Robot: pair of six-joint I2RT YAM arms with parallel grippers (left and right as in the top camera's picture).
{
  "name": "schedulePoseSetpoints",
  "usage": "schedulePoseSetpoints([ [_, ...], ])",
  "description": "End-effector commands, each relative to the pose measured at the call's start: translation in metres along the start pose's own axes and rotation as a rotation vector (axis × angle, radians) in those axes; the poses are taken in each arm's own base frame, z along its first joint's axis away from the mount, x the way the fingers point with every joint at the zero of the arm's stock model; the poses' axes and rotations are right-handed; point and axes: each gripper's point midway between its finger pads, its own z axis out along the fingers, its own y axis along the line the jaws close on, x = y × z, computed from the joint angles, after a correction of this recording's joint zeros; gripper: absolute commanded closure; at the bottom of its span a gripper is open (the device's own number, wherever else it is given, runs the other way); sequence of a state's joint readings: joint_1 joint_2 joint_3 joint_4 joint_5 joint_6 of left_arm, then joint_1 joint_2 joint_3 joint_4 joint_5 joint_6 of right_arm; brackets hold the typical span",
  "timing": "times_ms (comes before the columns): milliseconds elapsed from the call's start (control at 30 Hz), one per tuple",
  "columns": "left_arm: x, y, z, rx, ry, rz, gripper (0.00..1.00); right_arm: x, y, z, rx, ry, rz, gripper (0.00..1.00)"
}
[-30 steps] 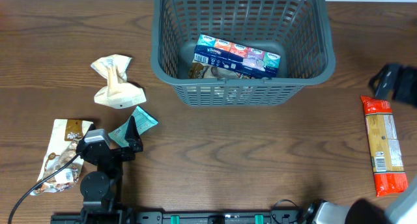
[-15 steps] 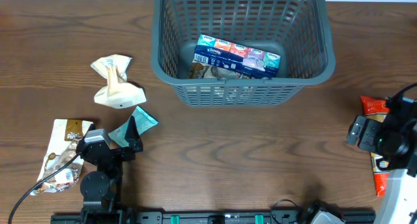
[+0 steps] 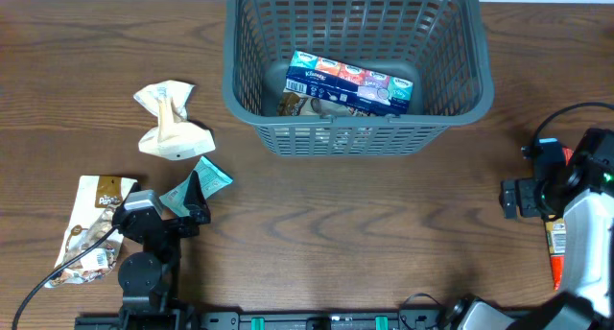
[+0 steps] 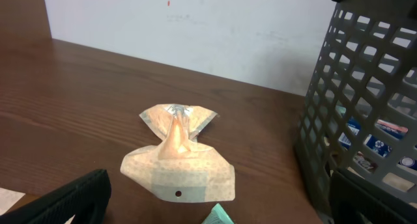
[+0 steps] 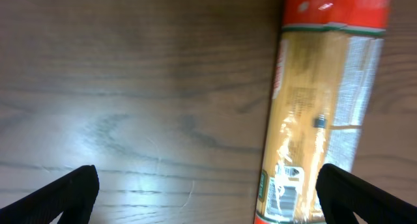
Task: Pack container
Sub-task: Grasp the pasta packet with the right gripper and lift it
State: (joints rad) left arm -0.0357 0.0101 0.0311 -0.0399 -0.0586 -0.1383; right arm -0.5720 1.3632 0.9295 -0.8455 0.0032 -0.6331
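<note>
**A:** Is the right claw [image 5: 205, 185] holding anything?

**B:** No. Its fingers are spread wide above the tabletop [image 5: 130, 87]. The long pasta pack [image 5: 313, 120] lies off-centre beneath it, close to one finger.

**A:** And the container [image 3: 350, 120]?

**B:** Well apart from that claw, forward and to its left, with a tissue box [image 3: 350, 81] inside.

**A:** What's the risk?

**B:** If it closes from here it may catch only the pack's edge. The pack could then slip, or swing and snag the rim. The left claw [image 4: 218, 198] gapes too, empty.
</note>
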Motion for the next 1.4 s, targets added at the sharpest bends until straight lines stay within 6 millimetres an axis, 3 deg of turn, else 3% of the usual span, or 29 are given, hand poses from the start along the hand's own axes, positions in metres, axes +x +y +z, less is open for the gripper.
schedulePoseSetpoints([
  [0, 0.018, 0.003, 0.002, -0.010, 0.045, -0.004, 0.01, 0.001, -0.005, 0.010, -0.052, -0.028, -0.020, 0.01],
  [367, 0.018, 0.003, 0.002, -0.010, 0.045, -0.004, 0.01, 0.049, -0.058, 0.022, -0.048, -0.026, 0.206, 0.01],
  [700, 0.018, 0.003, 0.002, -0.010, 0.045, -0.004, 0.01, 0.068, -0.090, 0.036, 0.008, -0.011, 0.230, 0.01],
  [1000, 0.018, 0.003, 0.002, -0.010, 0.045, -0.004, 0.01, 0.067, -0.096, 0.065, -0.050, 0.033, 0.215, 0.01],
  [1367, 0.018, 0.003, 0.002, -0.010, 0.045, -0.004, 0.01, 0.027, -0.133, 0.063, 0.000, -0.018, 0.177, 0.01],
])
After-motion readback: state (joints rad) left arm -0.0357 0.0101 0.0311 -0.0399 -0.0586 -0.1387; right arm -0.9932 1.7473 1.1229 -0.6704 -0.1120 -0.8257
